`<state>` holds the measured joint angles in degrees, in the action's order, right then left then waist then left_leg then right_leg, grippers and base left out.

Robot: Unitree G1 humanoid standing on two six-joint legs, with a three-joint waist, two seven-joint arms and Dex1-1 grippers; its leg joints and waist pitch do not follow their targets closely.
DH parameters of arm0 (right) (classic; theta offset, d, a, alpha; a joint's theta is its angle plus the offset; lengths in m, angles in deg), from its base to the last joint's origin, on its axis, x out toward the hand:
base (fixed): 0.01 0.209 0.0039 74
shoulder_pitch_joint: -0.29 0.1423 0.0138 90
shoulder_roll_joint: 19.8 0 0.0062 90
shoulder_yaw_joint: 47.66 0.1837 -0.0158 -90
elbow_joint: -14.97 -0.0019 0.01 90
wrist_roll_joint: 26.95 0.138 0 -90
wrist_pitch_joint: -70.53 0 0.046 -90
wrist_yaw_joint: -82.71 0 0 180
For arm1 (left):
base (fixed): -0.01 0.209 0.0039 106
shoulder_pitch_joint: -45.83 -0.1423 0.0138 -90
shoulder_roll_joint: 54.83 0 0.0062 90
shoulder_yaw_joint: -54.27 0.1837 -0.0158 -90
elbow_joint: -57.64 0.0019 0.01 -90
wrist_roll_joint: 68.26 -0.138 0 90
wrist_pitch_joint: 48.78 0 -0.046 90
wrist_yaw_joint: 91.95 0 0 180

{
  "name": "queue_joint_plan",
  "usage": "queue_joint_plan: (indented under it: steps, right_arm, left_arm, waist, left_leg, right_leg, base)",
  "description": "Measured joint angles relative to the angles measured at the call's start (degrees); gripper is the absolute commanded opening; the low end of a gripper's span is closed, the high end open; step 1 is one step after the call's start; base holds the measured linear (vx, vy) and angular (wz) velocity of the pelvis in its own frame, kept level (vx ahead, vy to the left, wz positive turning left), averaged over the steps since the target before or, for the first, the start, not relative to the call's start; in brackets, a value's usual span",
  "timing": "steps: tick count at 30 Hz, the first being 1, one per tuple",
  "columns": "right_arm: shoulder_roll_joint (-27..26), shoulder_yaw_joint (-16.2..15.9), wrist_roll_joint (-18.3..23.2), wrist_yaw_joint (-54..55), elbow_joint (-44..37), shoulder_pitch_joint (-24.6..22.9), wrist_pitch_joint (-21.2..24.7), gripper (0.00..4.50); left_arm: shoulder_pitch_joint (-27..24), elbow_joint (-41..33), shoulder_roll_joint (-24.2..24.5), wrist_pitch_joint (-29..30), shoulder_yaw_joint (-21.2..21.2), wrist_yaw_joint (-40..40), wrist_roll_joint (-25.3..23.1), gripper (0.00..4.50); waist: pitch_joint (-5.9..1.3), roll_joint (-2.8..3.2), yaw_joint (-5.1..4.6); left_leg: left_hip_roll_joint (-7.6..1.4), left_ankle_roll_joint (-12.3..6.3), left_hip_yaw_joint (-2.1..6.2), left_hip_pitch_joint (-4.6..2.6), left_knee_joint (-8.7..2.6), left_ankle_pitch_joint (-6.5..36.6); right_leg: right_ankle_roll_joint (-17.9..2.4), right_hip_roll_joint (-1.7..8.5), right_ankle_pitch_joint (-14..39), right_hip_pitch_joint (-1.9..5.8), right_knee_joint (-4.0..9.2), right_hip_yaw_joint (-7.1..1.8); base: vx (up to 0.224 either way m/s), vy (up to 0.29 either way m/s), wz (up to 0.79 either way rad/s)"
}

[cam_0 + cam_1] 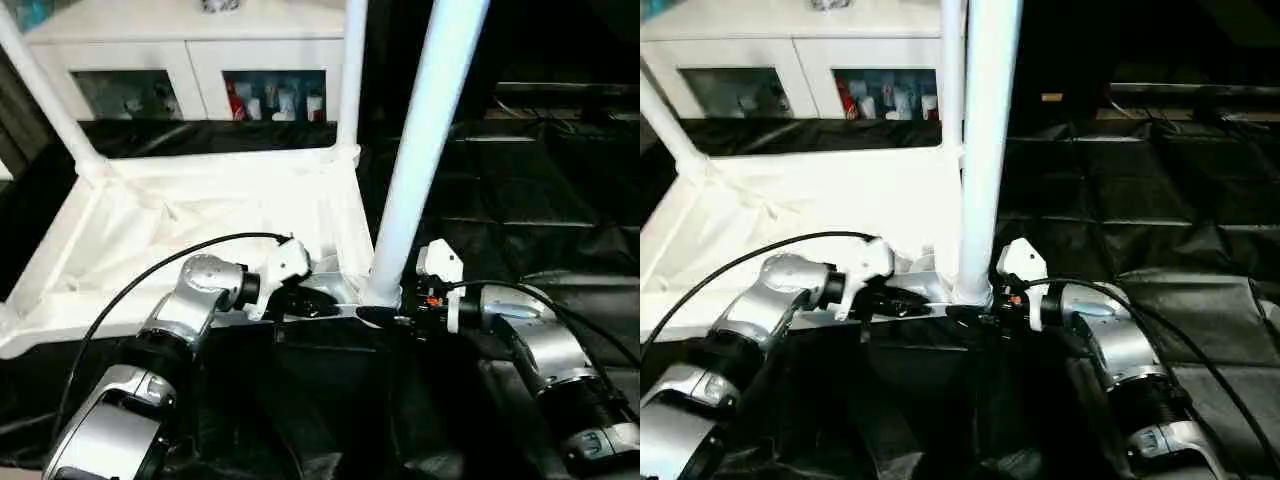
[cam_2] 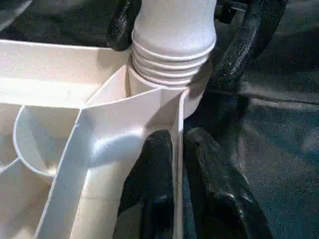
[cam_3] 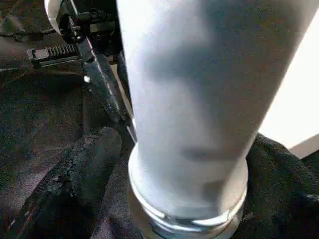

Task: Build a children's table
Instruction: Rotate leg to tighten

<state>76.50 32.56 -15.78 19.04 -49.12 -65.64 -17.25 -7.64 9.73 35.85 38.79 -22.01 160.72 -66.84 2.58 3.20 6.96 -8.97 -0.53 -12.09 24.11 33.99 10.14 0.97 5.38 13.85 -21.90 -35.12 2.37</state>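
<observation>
The children's table lies upside down on black cloth, its rimmed white underside (image 1: 150,230) facing up. Three white legs stand in its corners: one near right (image 1: 420,150), one far right (image 1: 350,70), one far left (image 1: 45,100). My left gripper (image 2: 174,142) pinches the thin rim wall beside the near right corner socket, one black finger (image 2: 154,164) inside and one outside. My right gripper (image 3: 184,142) is open. Its fingers (image 3: 79,169) stand on either side of the near right leg's base (image 2: 172,30), just above the ribbed collar.
A white cabinet (image 1: 200,50) with glass doors stands behind the table. Black quilted cloth (image 1: 520,200) covers the floor to the right and front. A black cable (image 1: 150,275) arcs over my left forearm.
</observation>
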Motion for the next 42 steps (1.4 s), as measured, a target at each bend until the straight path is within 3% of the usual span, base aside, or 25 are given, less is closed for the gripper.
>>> queue_joint_plan:
  steps: [20,29,42]
  right_arm:
    - [0.3,-0.2,0.1,-0.9,-0.1,-0.2,-0.1,3.88]
    - [0.3,-0.4,0.1,-1.3,-0.1,-0.3,-0.2,3.88]
    - [-1.5,-0.9,-0.9,-0.4,1.6,1.0,-1.4,3.88]
  left_arm:
    - [0.7,1.6,3.2,-2.5,1.4,0.6,-1.3,0.66]
    - [1.2,2.0,4.3,-2.4,1.9,2.0,-1.4,0.04]
    - [1.8,2.1,4.5,-3.1,3.0,2.2,-2.5,0.04]
  waist:
    - [0.27,-0.47,-0.73]
    - [0.27,-0.56,-0.78]
    - [0.25,-0.59,-0.94]
  left_leg:
    - [-0.20,0.30,-0.03,-0.21,0.38,0.1]
    - [-0.22,0.31,-0.05,-0.21,0.49,0.1]
    - [-0.22,0.29,-0.06,-0.20,0.53,0.1]
  right_leg:
    - [0.0,-0.01,0.0,-0.03,-0.83,0.03]
    - [0.0,-0.01,0.0,-0.03,-0.90,0.00]
    - [-0.1,-0.01,0.0,-0.02,-0.91,0.01]
  base:
    - [0.000,0.000,0.00]
    - [0.000,0.000,0.00]
    - [0.000,0.000,0.00]
